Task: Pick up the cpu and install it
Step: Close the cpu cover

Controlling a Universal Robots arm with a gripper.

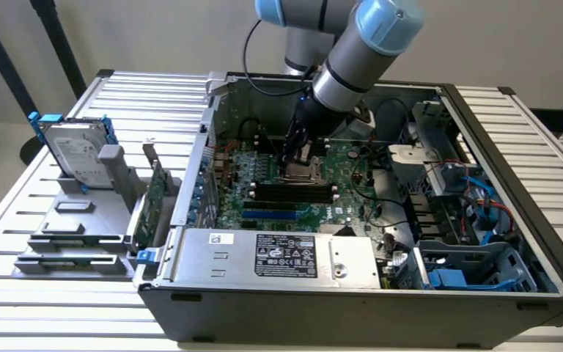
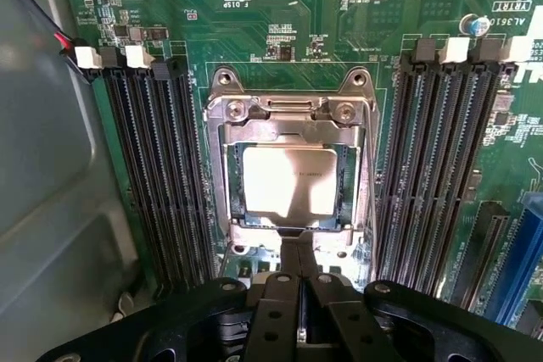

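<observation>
Arm (image 1: 360, 66): I see it come down from the top of the exterior view into the open case (image 1: 360, 312), with the wrist over the middle of the motherboard (image 1: 262, 209).
Fingers (image 2: 287, 264): pressed together with no gap between them. The tips narrow to one point at the edge of the socket frame (image 2: 288, 112).
Grip: nothing is clamped that I can make out. I can't tell whether the tips touch the cpu's rim or sit just over it.
Cpu (image 2: 293, 184): lies flat inside the socket with its silver top up. The metal frame surrounds it on all sides, and there is glare across the lid.
Socket surroundings: it sits between two banks of black memory slots, one on each side (image 2: 161, 175) (image 2: 433, 167). White latches show at the far ends of the slots.
Blue slot (image 2: 522, 252): beyond the second bank, at the board's edge.
Red-and-black wire (image 2: 64, 40): runs to the white connector by the first bank, next to the grey case wall.
Silver box with black label (image 1: 213, 257): inside the case along its front edge, just beside the board.
Hard drive (image 1: 74, 158): outside the case on the exterior view's left, well apart from the arm. It stands tilted in a grey holder (image 1: 76, 235) and has blue brackets.
Counter (image 1: 56, 312): slatted metal, and it carries both the case and the holder.
</observation>
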